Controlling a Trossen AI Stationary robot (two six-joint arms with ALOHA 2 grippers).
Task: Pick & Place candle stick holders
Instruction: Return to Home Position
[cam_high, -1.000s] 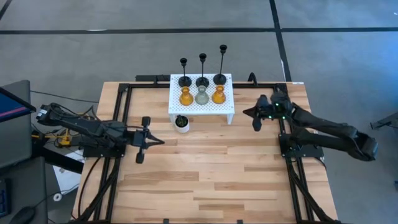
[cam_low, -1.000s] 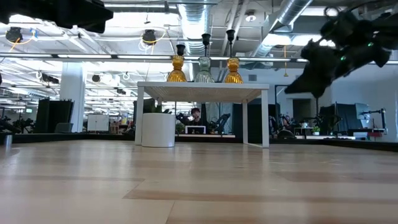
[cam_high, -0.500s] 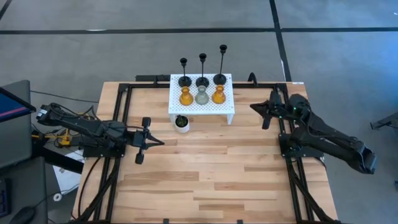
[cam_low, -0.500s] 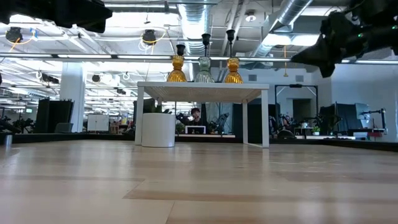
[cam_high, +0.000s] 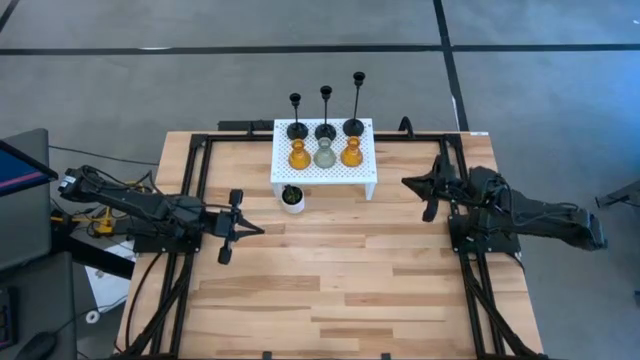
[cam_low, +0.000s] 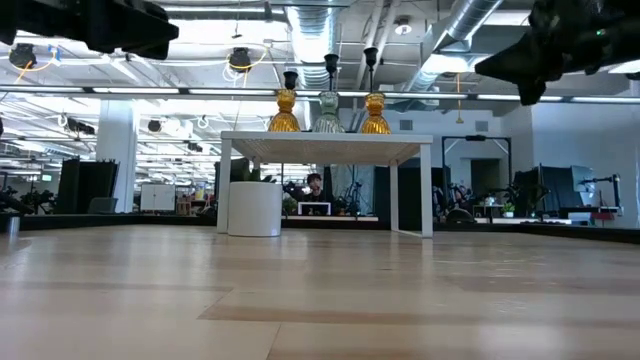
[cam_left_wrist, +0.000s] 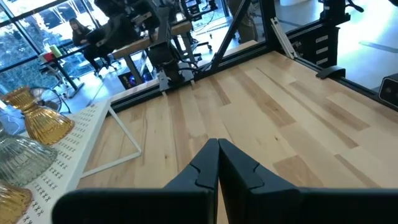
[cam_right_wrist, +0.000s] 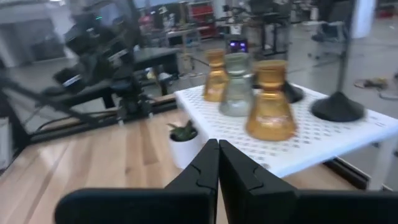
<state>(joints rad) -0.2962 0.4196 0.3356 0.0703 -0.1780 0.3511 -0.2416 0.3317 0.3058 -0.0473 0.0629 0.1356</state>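
Right gripper (cam_high: 404, 181) has drawn back from the shelf (cam_high: 360, 173) over the last second, out toward its own base at the right side of the table (cam_high: 330, 285). Its arm now lies flatter. Left gripper (cam_high: 261, 229) has not moved: parked left of centre, pointing across the table. Nothing on the shelf has shifted.

Fingers: both pairs pressed together, nothing between them (wrist views).

Holders (cam_high: 325, 155): all six stand on the white perforated shelf at the far middle of the table.
- Back row: three black holders (cam_high: 326, 131), with round bases and thin stems that get taller from left to right.
- Front row: amber (cam_high: 299, 156), clear, amber (cam_high: 351, 153). All squat glass, just beside one another; contact cannot be told.
- All upright, long axes vertical. Both rows run left to right.

Pot (cam_high: 292, 198) with a plant sits on the table near the shelf's front left leg.

Key relation: the holders lie to the right gripper's left and slightly farther back, clear of its tips. That arm is the nearer one. Judgement: placement looks complete. The retreat leads away from the shelf, so the risk of knocking anything is low.
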